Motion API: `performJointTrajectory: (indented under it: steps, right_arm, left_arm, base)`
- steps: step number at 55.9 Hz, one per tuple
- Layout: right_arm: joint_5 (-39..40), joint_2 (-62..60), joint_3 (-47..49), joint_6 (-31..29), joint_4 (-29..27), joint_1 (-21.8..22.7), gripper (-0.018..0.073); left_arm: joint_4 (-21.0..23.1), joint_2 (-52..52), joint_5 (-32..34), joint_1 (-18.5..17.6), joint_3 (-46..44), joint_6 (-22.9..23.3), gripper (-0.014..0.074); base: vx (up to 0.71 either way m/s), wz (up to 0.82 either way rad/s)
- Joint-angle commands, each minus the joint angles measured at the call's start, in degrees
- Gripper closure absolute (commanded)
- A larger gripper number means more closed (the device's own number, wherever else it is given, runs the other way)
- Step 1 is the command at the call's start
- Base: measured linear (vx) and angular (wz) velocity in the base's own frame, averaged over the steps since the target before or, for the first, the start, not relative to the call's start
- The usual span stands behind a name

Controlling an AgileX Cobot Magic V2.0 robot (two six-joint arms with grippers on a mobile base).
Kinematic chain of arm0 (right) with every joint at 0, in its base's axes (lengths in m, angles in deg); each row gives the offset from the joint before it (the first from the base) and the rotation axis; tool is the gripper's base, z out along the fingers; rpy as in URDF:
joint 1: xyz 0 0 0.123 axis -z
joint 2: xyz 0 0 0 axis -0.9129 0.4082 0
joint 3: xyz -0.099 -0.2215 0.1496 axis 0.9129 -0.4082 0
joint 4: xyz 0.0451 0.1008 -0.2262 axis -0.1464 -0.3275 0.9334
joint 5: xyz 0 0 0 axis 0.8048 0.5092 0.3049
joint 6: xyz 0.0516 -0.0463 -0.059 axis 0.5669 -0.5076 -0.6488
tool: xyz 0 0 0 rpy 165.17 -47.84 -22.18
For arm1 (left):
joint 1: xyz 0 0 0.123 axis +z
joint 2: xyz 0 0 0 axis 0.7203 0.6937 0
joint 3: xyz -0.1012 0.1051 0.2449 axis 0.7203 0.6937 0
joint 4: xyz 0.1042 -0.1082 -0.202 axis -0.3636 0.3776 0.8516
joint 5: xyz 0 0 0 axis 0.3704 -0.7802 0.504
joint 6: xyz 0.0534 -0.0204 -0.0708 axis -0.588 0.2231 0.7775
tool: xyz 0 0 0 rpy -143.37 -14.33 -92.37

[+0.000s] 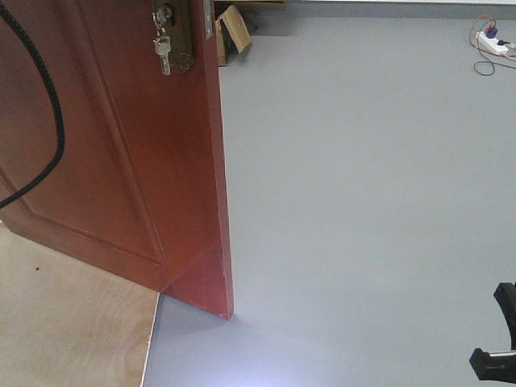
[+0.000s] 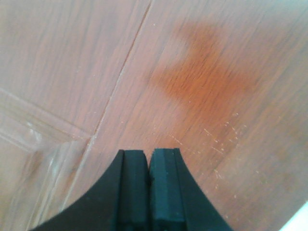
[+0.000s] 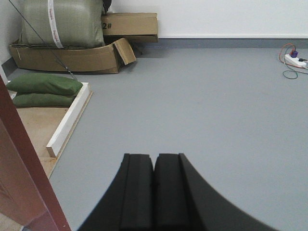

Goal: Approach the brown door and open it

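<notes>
Soft, even indoor light. Front view: pale glare patch on the floor (image 1: 258, 377) at the near edge, faint shadow right of the door (image 1: 121, 161) foot. Left wrist view washed out and blurry, with sheen at left. Right wrist view clear, slightly grainy.

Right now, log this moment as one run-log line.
brown door: ajar, keys in lock | left tool: shut, empty, facing door | right tool: shut, empty, over grey floor

"2#" printed on upper cardboard box (image 3: 129, 23); nothing else legible.
</notes>
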Motion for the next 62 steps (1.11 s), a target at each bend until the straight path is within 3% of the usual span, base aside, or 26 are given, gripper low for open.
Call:
performJointTrajectory:
  steps: [1, 62]
  right_arm:
    - [4.38, -0.32, -0.25, -0.36, 0.20, 0.07, 0.0559]
    - [4.38, -0.32, -0.25, -0.36, 0.20, 0.07, 0.0559]
  left_arm:
    - [0.01, -1.95, 4.74, -0.34, -1.39, -0.01, 0.0603]
    - [0.13, -1.95, 4.69, -0.34, -1.39, -0.01, 0.0603]
  base:
    - [0.00, 0.00]
    - [0.01, 0.01]
